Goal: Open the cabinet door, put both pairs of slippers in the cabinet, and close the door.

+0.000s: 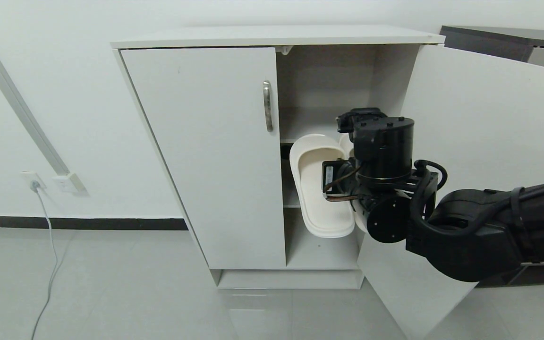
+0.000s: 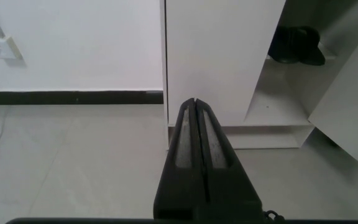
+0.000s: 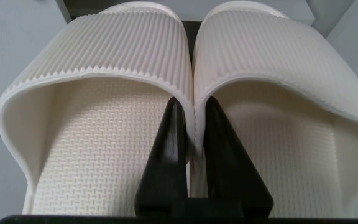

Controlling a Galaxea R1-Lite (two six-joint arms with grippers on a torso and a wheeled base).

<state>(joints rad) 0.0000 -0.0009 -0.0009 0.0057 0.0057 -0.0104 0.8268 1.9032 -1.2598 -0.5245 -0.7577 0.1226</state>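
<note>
A white cabinet (image 1: 196, 156) stands against the wall with its left door shut and its right door (image 1: 480, 141) swung open. My right gripper (image 3: 188, 134) is shut on the touching inner edges of a pair of cream slippers (image 3: 104, 124), one finger inside each. In the head view the cream slippers (image 1: 319, 189) hang toes-up in the cabinet's open half, in front of the middle shelf, behind the right arm's wrist. My left gripper (image 2: 194, 134) is shut on nothing, low above the floor in front of the cabinet. A dark pair of slippers (image 2: 297, 46) rests on a cabinet shelf.
A metal handle (image 1: 267, 106) runs down the shut left door. Wall sockets (image 1: 52, 182) and a cable (image 1: 47, 255) are at the left. A grey cabinet (image 1: 508, 42) stands at the back right. Glossy tiled floor (image 1: 135, 302) lies open in front.
</note>
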